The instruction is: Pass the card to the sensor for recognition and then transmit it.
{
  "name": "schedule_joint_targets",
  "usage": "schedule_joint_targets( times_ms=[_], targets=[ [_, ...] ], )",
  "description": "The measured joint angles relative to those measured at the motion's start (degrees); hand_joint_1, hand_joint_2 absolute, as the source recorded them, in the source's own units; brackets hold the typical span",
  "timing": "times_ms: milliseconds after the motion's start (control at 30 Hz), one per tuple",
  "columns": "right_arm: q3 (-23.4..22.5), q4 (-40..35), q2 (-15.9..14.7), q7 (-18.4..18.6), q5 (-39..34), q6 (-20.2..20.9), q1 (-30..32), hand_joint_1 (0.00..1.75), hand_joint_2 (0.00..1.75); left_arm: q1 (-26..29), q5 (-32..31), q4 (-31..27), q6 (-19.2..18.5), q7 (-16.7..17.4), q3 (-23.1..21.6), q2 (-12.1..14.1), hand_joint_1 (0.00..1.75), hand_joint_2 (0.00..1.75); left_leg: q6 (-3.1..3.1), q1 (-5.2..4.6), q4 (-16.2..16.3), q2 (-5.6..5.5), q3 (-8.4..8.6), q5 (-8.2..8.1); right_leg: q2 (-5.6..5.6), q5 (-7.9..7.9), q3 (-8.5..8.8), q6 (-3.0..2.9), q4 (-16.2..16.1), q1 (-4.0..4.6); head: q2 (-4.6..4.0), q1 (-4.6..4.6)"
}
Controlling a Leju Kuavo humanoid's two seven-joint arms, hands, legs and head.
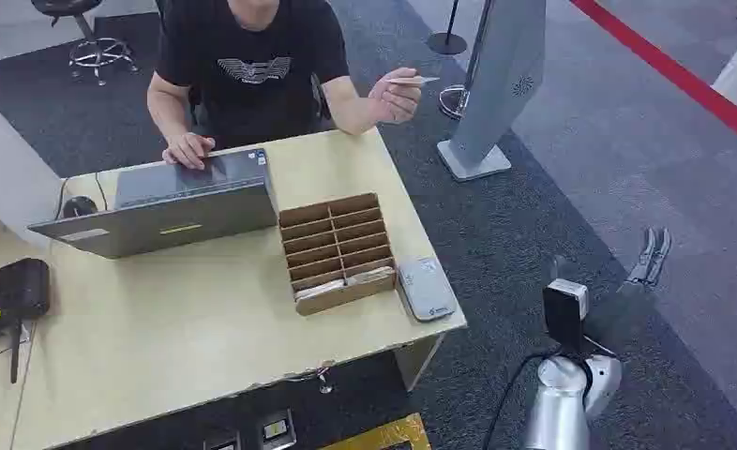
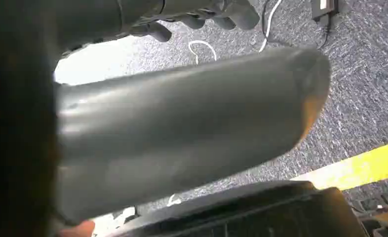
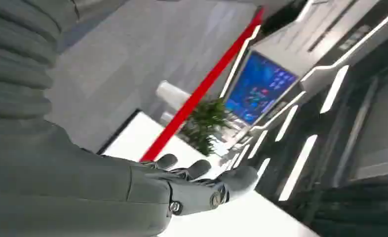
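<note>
The task is judged to be at its very start. The card (image 1: 412, 81) is being held up by a person's hand (image 1: 395, 97) in the upper middle of the head view, above the far corner of the bench (image 1: 187, 328); nothing has been taken by the robot yet. The right robot hand (image 3: 202, 182) is being kept empty with its fingers apart, low at the right of the head view, well apart from the card. The left robot hand (image 2: 202, 19) is being seen only in part, and its state cannot be told. Taking the card, showing it to the sensor (image 1: 426, 288) and passing it on are all left.

A slotted box (image 1: 338, 251) is lying just beside the sensor, a laptop (image 1: 158, 206) to its left. The bench corner is standing between arm and card.
</note>
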Motion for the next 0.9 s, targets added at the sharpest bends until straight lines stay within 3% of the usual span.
schedule_joint_targets(
  times_ms=[300, 700, 900],
  targets=[
    [14.99, -8.99, -0.22, 0.53, 3.57, 0.00, 5.46, 0.00, 1.75, 0.01, -1.66, 0.00, 0.00, 0.00, 0.72, 0.07, 0.00, 0.00, 0.00, 0.01, 0.00, -0.02, 0.01, 0.00, -0.03, 0.00, 0.00, 0.00, 0.00, 0.02, 0.00, -0.02],
    [28.49, -10.69, -0.24, 0.74, 8.55, 0.02, 6.70, 0.00, 1.75, 0.04, -2.16, 0.00, -0.04, 0.00, 1.01, 0.07, 0.00, 0.00, -0.01, 0.01, -0.01, -0.04, -0.02, 0.01, -0.04, -0.01, 0.01, -0.01, 0.01, 0.02, 0.00, -0.02],
    [35.61, -10.69, -0.74, 5.07, 13.90, 0.02, 5.93, 0.00, 1.75, 0.03, -1.99, 0.00, -0.33, 0.00, 1.01, 0.07, 0.00, 0.00, -0.01, 0.01, -0.01, -0.07, -0.01, 0.01, -0.05, -0.01, 0.00, -0.01, 0.01, 0.02, 0.00, -0.02]
  ],
)
